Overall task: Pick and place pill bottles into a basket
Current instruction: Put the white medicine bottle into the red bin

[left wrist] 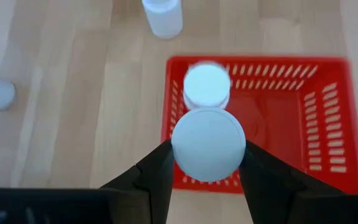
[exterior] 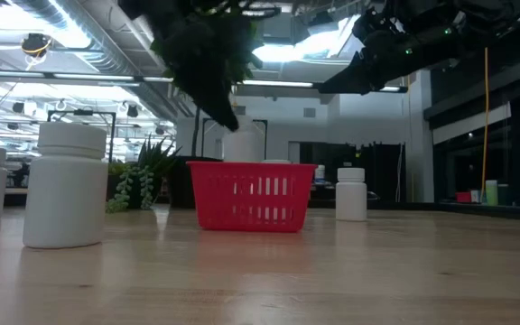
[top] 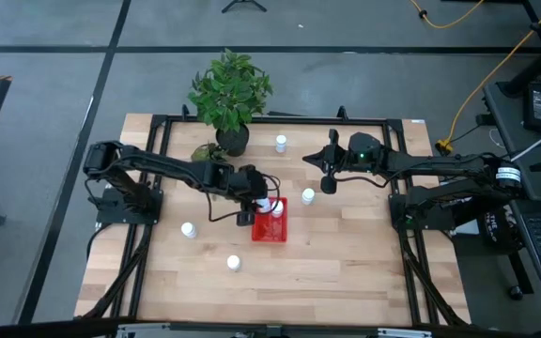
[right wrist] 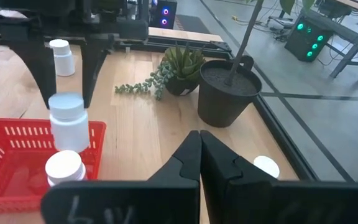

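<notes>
My left gripper [top: 255,197] is shut on a white pill bottle [left wrist: 208,144] over the back-left part of the red basket [top: 272,228]. A second bottle [left wrist: 207,84] stands inside the basket. Loose bottles stand upright on the table: one toward the back [top: 281,143], one right of the basket [top: 308,196], and two at the near left [top: 188,229] [top: 234,263]. My right gripper [top: 329,176] is shut and empty, raised above the table right of the basket; it also shows in its wrist view [right wrist: 199,155]. My left gripper pinches the bottle between its two fingers [left wrist: 160,169], on opposite sides of its cap and upper body [right wrist: 66,107]. The fingers come from above, pointing down. The bottle hangs upright, its lower part at about the basket's rim [exterior: 242,149]; its bottom is hidden by the basket wall.
A dark pot with a green plant [top: 232,139] stands at the back of the table, and a small trailing succulent [top: 202,152] lies to the pot's left. Open wood lies in front of the basket and at the right [top: 346,253].
</notes>
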{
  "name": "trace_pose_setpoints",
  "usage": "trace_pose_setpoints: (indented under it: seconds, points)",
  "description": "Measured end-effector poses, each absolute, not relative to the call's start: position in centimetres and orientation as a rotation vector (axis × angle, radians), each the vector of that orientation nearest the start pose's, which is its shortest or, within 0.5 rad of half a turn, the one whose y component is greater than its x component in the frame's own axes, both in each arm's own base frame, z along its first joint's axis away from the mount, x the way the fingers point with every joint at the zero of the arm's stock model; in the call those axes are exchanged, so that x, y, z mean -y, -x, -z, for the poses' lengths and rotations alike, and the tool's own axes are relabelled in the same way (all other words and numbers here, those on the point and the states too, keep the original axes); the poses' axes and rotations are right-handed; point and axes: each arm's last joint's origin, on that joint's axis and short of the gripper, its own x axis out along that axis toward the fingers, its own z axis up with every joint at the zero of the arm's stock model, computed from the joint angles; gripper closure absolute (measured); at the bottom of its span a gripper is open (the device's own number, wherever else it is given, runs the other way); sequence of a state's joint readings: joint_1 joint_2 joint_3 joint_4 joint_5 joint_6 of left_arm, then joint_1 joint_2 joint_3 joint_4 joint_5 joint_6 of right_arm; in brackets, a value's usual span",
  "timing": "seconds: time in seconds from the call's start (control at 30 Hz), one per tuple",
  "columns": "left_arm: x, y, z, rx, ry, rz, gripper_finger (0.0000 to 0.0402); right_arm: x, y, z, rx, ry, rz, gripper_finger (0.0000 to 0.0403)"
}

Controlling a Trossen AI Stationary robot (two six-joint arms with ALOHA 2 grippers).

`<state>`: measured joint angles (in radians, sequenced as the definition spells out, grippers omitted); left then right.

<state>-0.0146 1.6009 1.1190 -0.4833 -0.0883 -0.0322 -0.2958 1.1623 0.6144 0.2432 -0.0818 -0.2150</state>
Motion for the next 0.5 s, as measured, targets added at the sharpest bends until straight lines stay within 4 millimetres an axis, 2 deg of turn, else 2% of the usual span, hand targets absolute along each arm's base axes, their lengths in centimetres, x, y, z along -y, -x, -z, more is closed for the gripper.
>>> trace_pose_setpoints:
  seconds: [0.27,0.5]
  points:
    - [0.1,-33.6,-20.2,-1.049,-0.023,-0.084,0.0249,7.0,-23.8,-24.0,-0.322,0.155,0.179,0.0397]
    - [0.1,-34.0,-19.4,-1.062,-0.024,-0.085,0.0245,7.0,-23.8,-24.0,-0.324,0.154,0.178,0.0396]
